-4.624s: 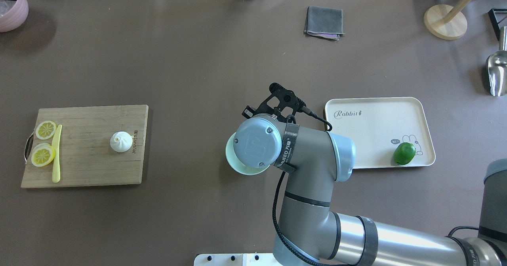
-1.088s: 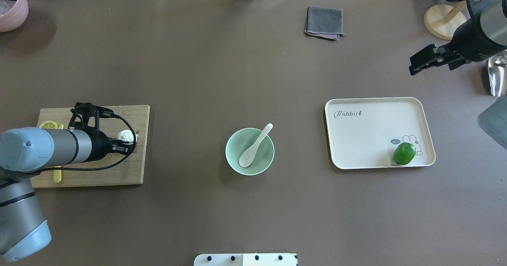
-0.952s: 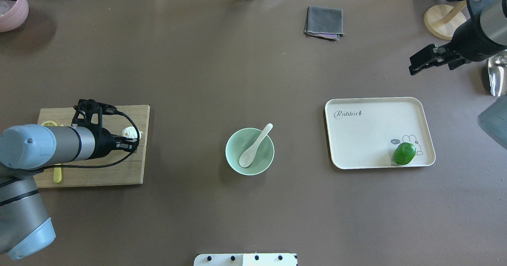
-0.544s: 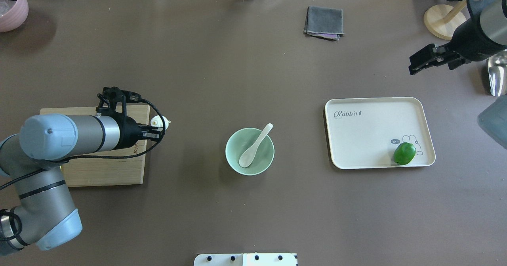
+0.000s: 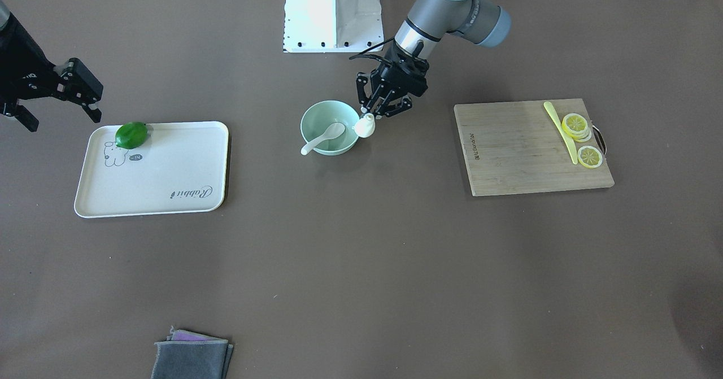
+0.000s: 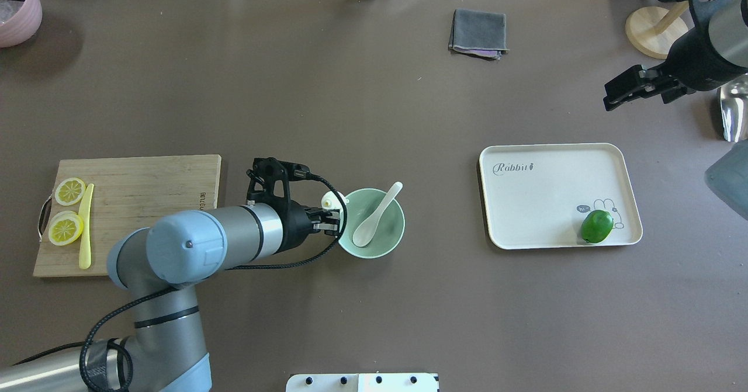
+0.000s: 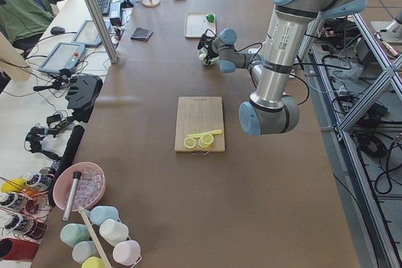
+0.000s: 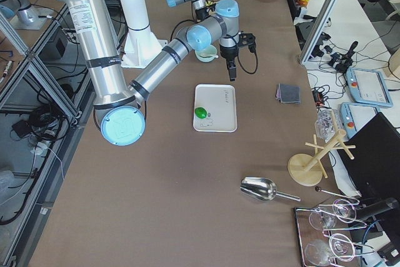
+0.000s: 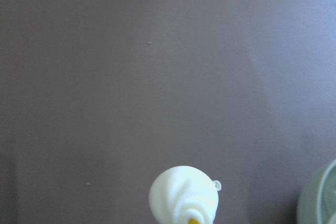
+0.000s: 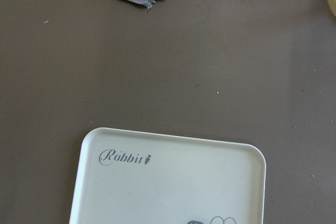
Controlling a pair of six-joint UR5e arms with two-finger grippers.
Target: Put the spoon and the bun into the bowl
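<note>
The bun [image 6: 332,199] is hanging at the bowl's rim, on the side facing the robot's left, pinched in the tips of the left gripper [image 6: 331,217], which is closing on it from that same side. In the left wrist view the bun [image 9: 184,196] is at the middle of the bottom edge, with only a sliver of the bowl [image 9: 321,198] showing at the lower right corner. So the bun is sitting beside the rim rather than over the hollow.

The bowl [image 6: 387,248] is standing near the middle of the surface, a little toward the robot's edge. The spoon [image 6: 375,215] is already lying in it, scoop down in the hollow and handle leaning out over the far rim. Its long axis is running diagonally, away from the robot and to its right.

The coming move turns on one relation. The bowl's hollow is lying straight ahead of the left gripper, further toward the robot's right, and the part nearest the bun is free of the spoon. A short carry that way, then a release, looks like what remains.

The right gripper [image 6: 610,96] is hanging open, holding nothing, well off toward the far right corner, beyond the tray [image 6: 543,205]. That leaves the left arm much the nearer.
</note>
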